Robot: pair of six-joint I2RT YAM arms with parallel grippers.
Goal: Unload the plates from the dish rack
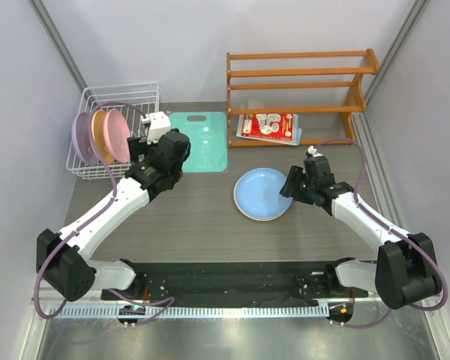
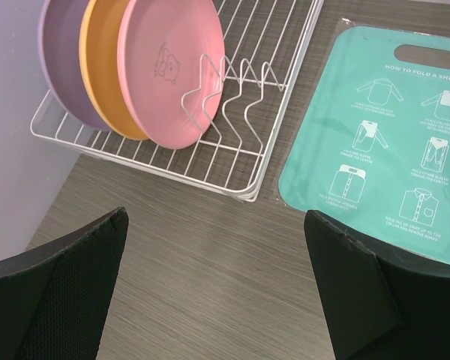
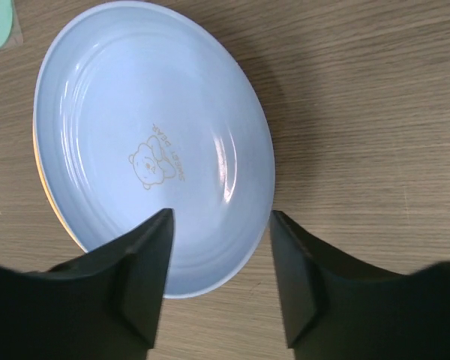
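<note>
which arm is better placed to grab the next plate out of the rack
Left. The left fingers stand wide open just in front of the dish rack, facing the pink plate. The right fingers hang over the blue plate lying on the table, well away from the rack.

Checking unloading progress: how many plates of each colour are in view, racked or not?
Lavender plate: 1, in the dish rack
Orange plate: 1, in the rack
Pink plate: 1, in the rack
Light blue plate: 1, on the table
Yellow plate: 1, under the blue one, rim only
Total: 5
</note>
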